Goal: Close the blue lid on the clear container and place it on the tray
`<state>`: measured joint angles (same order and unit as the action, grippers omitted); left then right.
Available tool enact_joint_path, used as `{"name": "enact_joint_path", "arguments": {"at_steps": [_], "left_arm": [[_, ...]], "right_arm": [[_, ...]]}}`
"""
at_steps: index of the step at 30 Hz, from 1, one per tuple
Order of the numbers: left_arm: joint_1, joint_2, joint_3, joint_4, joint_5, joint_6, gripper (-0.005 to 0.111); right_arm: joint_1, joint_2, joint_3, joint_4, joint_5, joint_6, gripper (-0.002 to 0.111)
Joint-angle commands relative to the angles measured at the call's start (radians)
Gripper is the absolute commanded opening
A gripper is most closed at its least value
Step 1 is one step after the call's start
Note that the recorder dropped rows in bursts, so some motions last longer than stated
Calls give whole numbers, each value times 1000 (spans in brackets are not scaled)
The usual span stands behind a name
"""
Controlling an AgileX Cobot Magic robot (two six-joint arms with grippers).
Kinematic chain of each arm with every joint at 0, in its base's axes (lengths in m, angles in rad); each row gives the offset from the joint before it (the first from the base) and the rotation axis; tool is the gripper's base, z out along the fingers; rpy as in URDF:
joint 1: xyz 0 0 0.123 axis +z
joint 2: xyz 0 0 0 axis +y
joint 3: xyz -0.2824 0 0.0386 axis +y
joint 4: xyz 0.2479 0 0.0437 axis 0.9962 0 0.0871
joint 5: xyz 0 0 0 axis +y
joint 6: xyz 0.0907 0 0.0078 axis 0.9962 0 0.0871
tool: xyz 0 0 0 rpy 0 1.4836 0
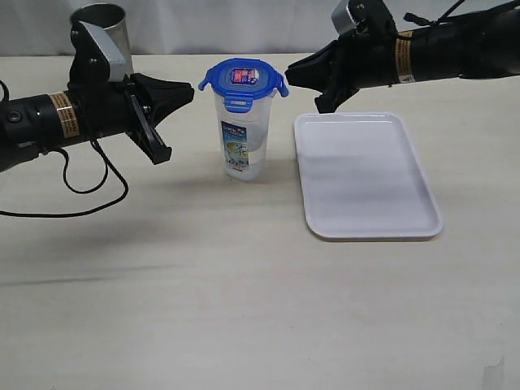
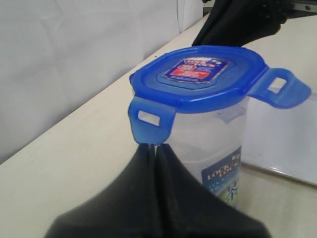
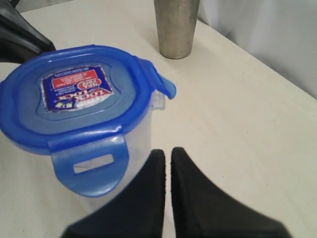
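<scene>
We see the clear container (image 1: pixel 244 138) upright on the bench (image 1: pixel 244 309), just left of the white tray (image 1: pixel 370 236) and not on it. The blue lid (image 1: pixel 243 80) sits on its mouth. The side flaps stick outward, and the front flap is not latched. The left gripper (image 1: pixel 188 91) is clenched and empty, with its tip at one lid flap; contact is hard to judge. The right gripper (image 1: pixel 290 77) is also clenched on nothing, near the opposite flap, with a slight gap showing. The steel cup (image 1: pixel 101 24) stands behind the left arm, its lower part hidden. Both arms are cut off at the frame edges.
</scene>
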<state>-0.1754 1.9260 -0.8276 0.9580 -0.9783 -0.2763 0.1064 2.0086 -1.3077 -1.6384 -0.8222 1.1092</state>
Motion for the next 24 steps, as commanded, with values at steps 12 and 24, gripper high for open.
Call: {"name": "enact_joint_path", "arguments": {"at_steps": [12,24], "left_arm": [[-1,1,5,73,-52,-34,0],[-1,1,5,105,-54,-61,0]], "right_arm": [[1,-11,-5,10,19,5,4],[1,-11,-5,50,38,-8,4]]}}
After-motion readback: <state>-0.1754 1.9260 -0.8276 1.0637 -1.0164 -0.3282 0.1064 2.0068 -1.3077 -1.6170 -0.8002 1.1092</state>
